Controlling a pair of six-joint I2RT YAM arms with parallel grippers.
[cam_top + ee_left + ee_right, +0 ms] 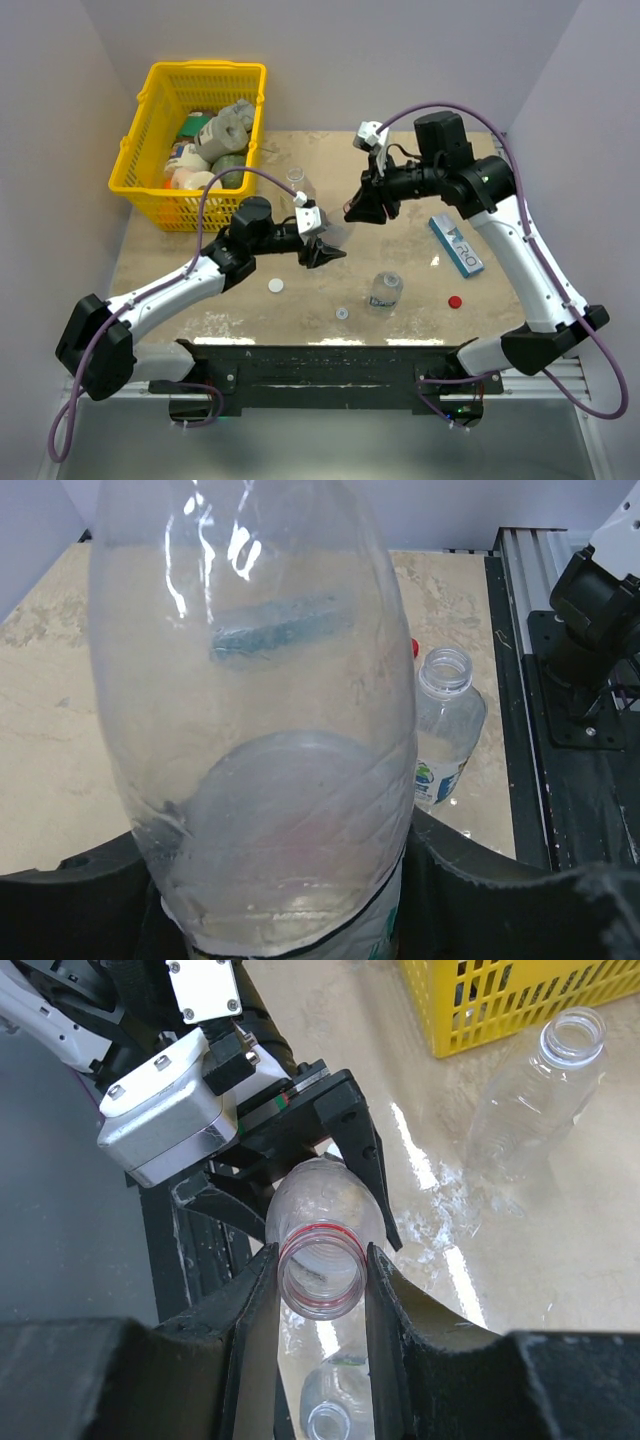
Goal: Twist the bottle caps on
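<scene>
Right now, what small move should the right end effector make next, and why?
Probably back off and fetch the red cap: the bottle, held by the left end effector, has an open neck, and the right end effector flanks it with no cap.

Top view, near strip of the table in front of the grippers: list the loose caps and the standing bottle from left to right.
white cap → pale ring-shaped cap → short open bottle → red cap
</scene>
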